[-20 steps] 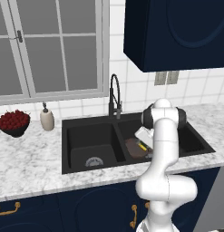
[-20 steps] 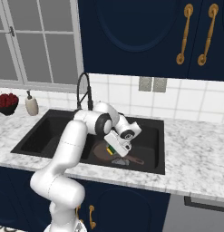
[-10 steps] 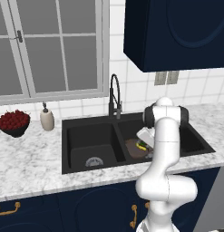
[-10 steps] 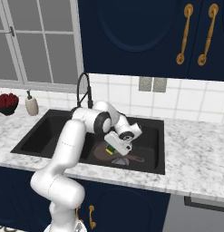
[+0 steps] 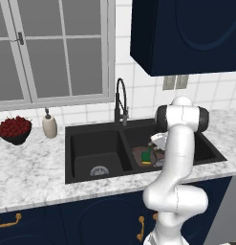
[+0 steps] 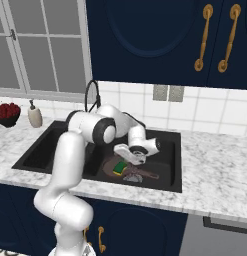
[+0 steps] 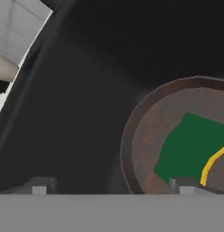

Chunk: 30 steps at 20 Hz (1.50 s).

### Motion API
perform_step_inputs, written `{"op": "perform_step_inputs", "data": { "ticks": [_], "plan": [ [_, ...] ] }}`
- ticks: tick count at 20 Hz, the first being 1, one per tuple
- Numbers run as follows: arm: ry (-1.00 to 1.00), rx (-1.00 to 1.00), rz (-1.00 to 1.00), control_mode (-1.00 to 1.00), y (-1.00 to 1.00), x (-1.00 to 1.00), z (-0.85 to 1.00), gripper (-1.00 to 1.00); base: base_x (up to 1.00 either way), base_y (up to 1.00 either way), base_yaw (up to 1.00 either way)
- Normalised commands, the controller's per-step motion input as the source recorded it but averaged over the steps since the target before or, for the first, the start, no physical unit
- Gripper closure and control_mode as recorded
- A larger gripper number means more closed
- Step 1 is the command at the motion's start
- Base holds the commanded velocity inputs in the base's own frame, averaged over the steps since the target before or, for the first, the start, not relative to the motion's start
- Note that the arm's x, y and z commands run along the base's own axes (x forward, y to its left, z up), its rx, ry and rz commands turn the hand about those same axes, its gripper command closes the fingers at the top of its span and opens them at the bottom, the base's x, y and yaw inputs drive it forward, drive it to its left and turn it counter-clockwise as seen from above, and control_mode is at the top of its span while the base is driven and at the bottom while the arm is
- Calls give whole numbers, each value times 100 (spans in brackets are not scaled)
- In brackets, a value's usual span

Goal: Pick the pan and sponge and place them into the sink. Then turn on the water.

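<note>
The black double-basin sink point(image 5: 93, 139) point(image 6: 171, 150) holds the round brown-grey pan point(image 5: 138, 153) point(image 6: 109, 164) in its right basin, handle point(image 6: 146, 175) lying toward the right. The green-topped sponge point(image 5: 147, 157) point(image 6: 119, 168) rests inside the pan. My gripper point(image 6: 129, 158) hovers just above them, open, with nothing between its fingers. In the hand view the gripper point(image 7: 109, 186) has its tips spread wide over the basin floor, with the pan point(image 7: 147, 136) and sponge point(image 7: 190, 147) to the right. No water runs from the faucet point(image 5: 120, 101).
A beige soap dispenser point(image 5: 49, 126) point(image 6: 34, 115) and a dark bowl of red fruit point(image 5: 14, 129) point(image 6: 7, 114) stand on the marble counter left of the sink. The left basin has a metal drain point(image 5: 99, 171). Dark cabinets hang overhead.
The jaws have spread apart and let go of the sponge, which now lies in the pan. The hand has barely shifted above the right basin.
</note>
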Motion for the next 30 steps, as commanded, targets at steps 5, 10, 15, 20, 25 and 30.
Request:
{"op": "perform_step_inputs", "data": {
  "ticks": [5,10,15,20,25,30],
  "plan": [
    [-36,0,2,-100,5,-38,100,-100,0,0,0],
    [-32,-4,4,-100,3,-36,84,-100,0,0,0],
    [-35,-4,7,-100,0,-23,59,-100,0,0,0],
    [-17,-6,6,-100,2,0,37,-100,0,0,0],
    [-2,-4,3,-100,7,20,19,-100,0,0,0],
    [-17,3,0,-100,17,29,7,-100,0,0,0]
  ]
}}
